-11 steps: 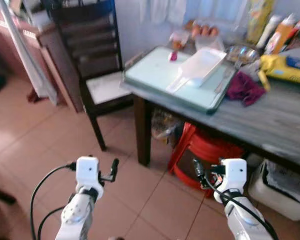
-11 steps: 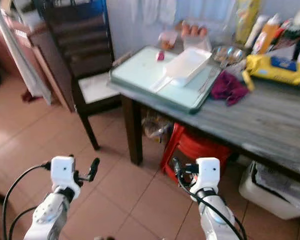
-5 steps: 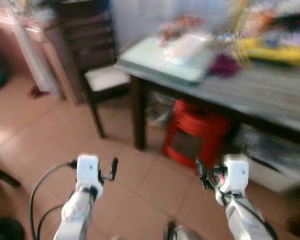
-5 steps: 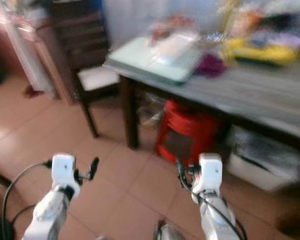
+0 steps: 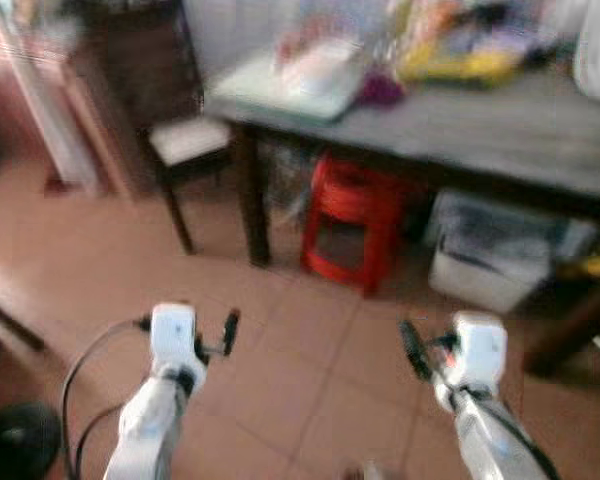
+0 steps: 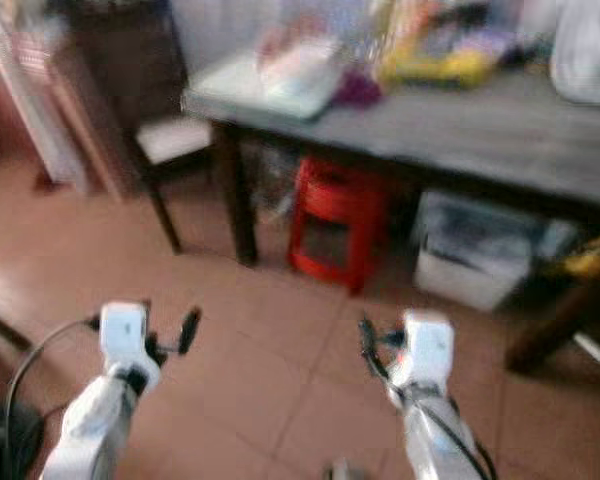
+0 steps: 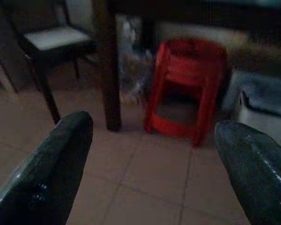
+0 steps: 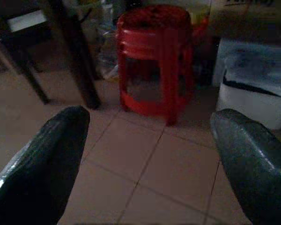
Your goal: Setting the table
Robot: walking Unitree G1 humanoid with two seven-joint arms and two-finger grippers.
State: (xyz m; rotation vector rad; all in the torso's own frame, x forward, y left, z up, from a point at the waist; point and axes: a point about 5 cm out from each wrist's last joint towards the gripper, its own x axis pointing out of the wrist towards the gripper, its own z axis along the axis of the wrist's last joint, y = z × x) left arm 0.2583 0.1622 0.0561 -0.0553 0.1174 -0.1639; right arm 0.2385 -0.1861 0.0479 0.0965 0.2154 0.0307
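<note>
I held my left pincer and right pincer spread wide, grasping nothing, low over the floor. The table stood far ahead, a red stool under it.

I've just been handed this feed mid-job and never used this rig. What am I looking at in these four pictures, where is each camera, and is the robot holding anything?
It is a walking humanoid with two white arms, each ending in two long black fingers. The two wide pictures come from a stereo camera on its head, looking forward and down; they are blurred, as happens while it walks. The left gripper and right gripper are raised over the tiled floor, both open and holding nothing.

Ahead is a grey table carrying a pale tray, a purple cloth and yellow packaging; the rest is too blurred to name. Under it stand stacked red stools and a white bin. A dark chair sits at the table's left end.

The two dark pictures are wrist cameras, each looking between its own fingers at the stools.
</note>
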